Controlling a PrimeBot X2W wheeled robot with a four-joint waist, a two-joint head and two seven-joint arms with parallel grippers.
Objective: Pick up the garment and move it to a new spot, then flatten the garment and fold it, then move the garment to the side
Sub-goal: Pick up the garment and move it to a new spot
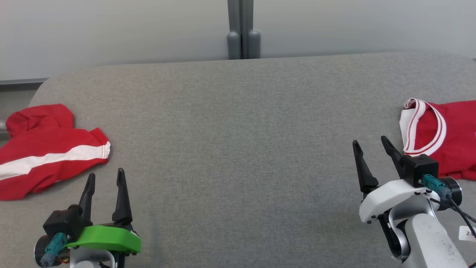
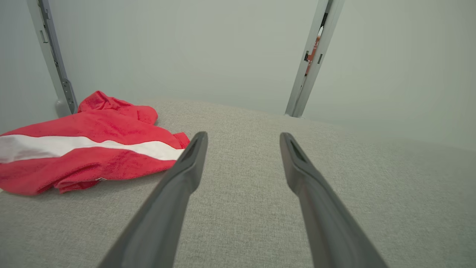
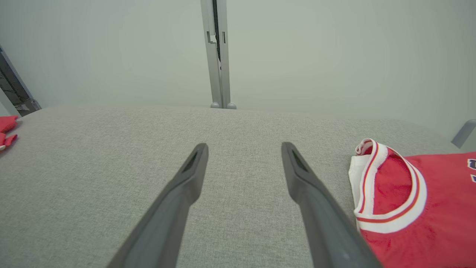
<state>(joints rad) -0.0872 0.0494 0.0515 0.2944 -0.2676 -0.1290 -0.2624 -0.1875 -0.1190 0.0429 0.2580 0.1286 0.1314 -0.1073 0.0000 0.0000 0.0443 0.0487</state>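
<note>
left gripper and right gripper hover, fingers spread and empty; pick-up looks unstarted, so the left should next reach the crumpled red white-striped garment at its ten o'clock

Pretty sure this is a robotics lab test bench

The work surface is a big table wrapped in plain grey fabric with rounded corners. It's boxed in by blank pale wall panels that meet at a grey metal post, so it feels more like a partitioned cell than a room. The hardware looks very prototype: a bright green plastic bracket behind the left gripper, a white shell behind the right gripper, teal plugs with loose black cables, and a small paper label by the right forearm. A crumpled red striped garment and a red jersey lie at opposite edges.
</note>
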